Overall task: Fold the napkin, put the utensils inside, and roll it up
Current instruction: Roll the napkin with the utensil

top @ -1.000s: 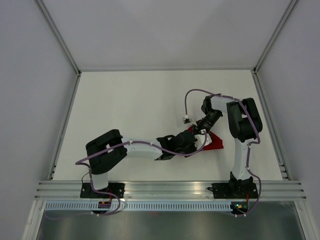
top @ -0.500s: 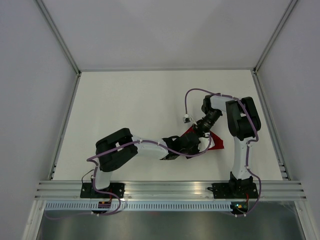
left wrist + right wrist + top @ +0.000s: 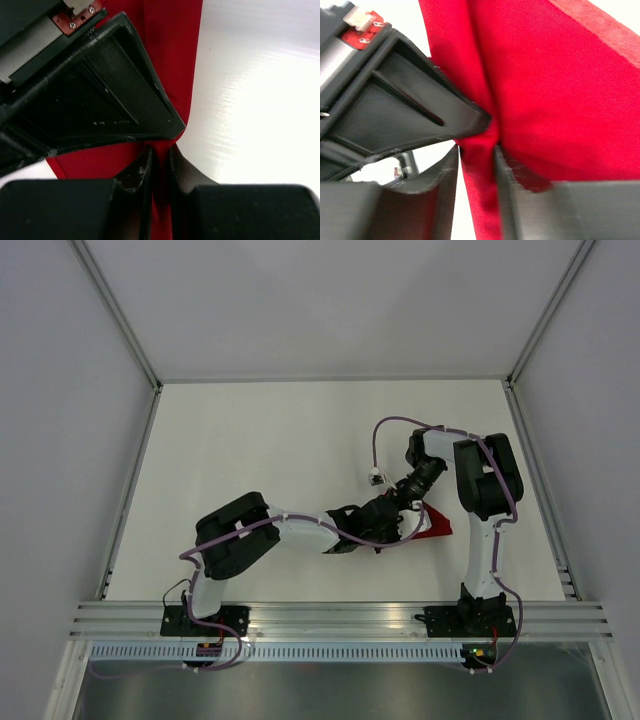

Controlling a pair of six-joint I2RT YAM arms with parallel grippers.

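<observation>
Though thin, visibly woven, creased red napkin (image 3: 555, 90)

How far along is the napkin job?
Done: the napkin is gathered into a compact red shape; whether it is folded or partly rolled, I cannot tell. In hand: the left gripper is shut on a pinch of cloth and the right gripper is partly open around another, close together. Left: the knife shows in no view, so whether it is inside is unclear, and no finished roll is visible.

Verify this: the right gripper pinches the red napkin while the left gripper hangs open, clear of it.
Not quite. The left wrist view shows the left gripper shut on the napkin; the right gripper is partly open around it.
</observation>
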